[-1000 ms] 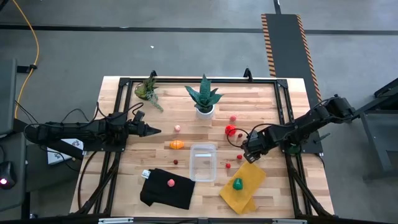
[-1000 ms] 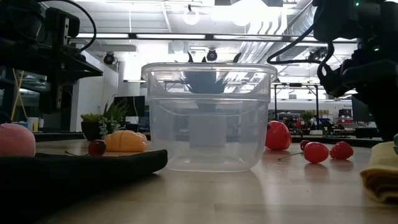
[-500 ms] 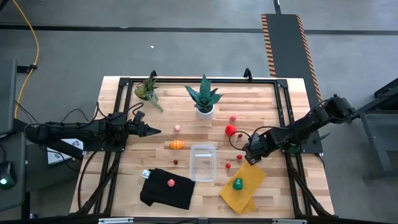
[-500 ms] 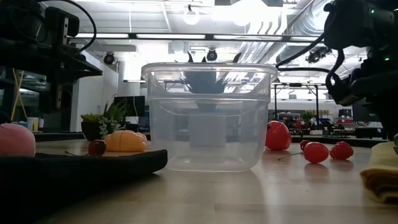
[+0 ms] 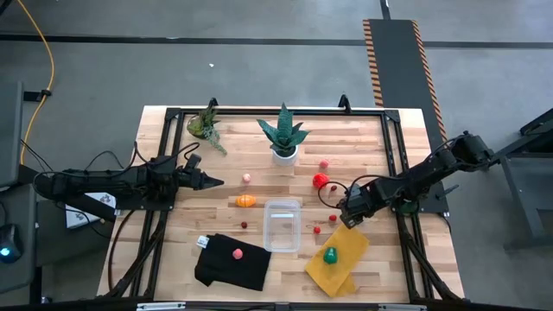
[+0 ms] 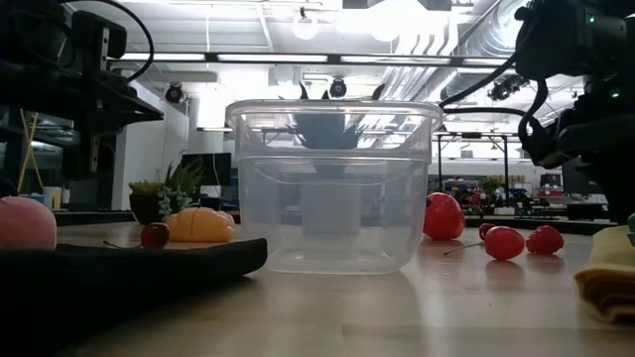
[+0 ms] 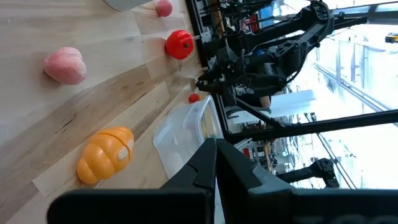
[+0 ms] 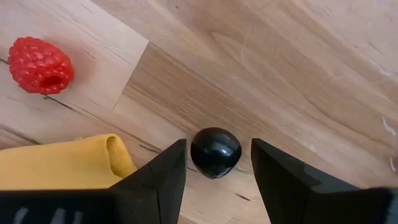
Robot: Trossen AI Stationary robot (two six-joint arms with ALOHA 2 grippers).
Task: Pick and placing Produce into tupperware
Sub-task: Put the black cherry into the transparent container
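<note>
The right gripper hangs low near the worktop's right edge, fingers spread, with a small dark round fruit lying between them, not clearly touched. A raspberry and the yellow cloth lie just beside. The tupperware stands mid-worktop toward the front edge. The left gripper waits near the left edge, fingers together.

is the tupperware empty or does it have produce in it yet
Empty. From above, the clear tupperware shows only bare wood through its base, and the low view shows nothing inside its walls. The orange fruit lies outside it on the table.
</note>
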